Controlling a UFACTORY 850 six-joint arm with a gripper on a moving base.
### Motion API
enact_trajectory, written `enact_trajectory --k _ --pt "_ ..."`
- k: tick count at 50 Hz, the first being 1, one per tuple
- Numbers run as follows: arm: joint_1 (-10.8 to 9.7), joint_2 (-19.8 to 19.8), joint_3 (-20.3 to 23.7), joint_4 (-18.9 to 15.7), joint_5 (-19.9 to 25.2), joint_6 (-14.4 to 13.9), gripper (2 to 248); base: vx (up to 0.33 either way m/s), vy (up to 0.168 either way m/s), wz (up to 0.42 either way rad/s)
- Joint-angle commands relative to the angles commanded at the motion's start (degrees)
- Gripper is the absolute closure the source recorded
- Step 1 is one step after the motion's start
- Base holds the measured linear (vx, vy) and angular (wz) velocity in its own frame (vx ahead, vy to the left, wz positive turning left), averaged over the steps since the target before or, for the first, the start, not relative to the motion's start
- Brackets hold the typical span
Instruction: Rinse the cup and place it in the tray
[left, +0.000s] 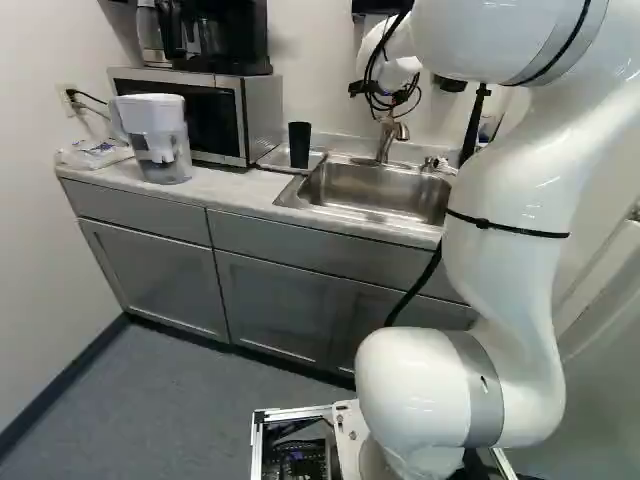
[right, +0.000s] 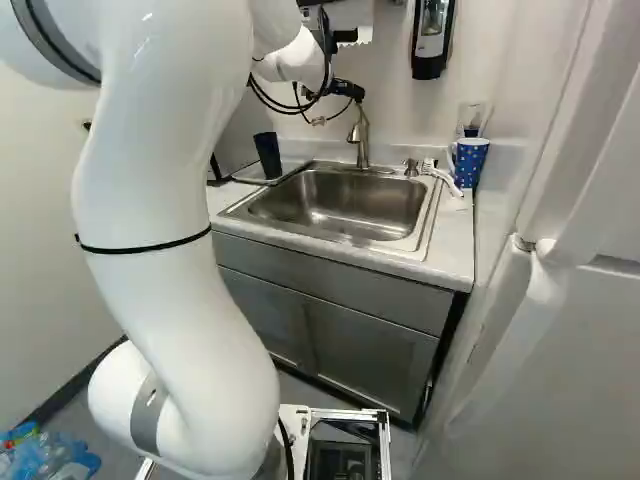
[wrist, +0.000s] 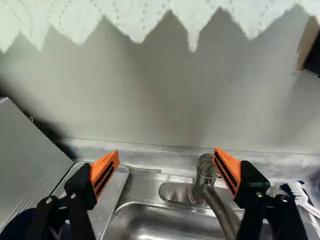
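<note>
White arm (left: 510, 280), grey rings (left: 483, 390), black ties (left: 510, 229)

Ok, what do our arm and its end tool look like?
The arm is glossy white, with rounded segments, grey bands at its joints, thin black straps and black cables outside it. The pincer is black, with two fingers carrying wedge-shaped orange pads with dark slots.

A curving white robot arm (right: 165, 200) extends forward, its white, rounded wrist (left: 392, 70) above and behind the black two-fingered gripper (right: 345, 90), whose orange-padded fingers (wrist: 105, 169) stand wide apart, facing each other.
</note>
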Motion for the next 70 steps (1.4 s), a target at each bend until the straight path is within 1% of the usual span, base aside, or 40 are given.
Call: enact_trajectory --k 22,28,34,42,51,70 --pt "0.1 0.0 0.0 0.0 0.0 0.0 3 0.0 0.0 0.0" --pt "0.5 0.6 0.7 0.0 0.7 0.0 3 0.0 0.0 0.0" --pt "1.3 1.4 1.6 0.0 2.3 0.0 3 0.0 0.0 0.0" --pt "2.3 2.8 3.1 0.0 5.0 0.0 3 0.0 0.0 0.0" --pt "3.1 4.9 5.5 0.0 5.2 0.0 3 0.0 0.0 0.0" --pt "2.9 10.5 11.4 0.0 4.8 0.0 3 0.0 0.0 0.0"
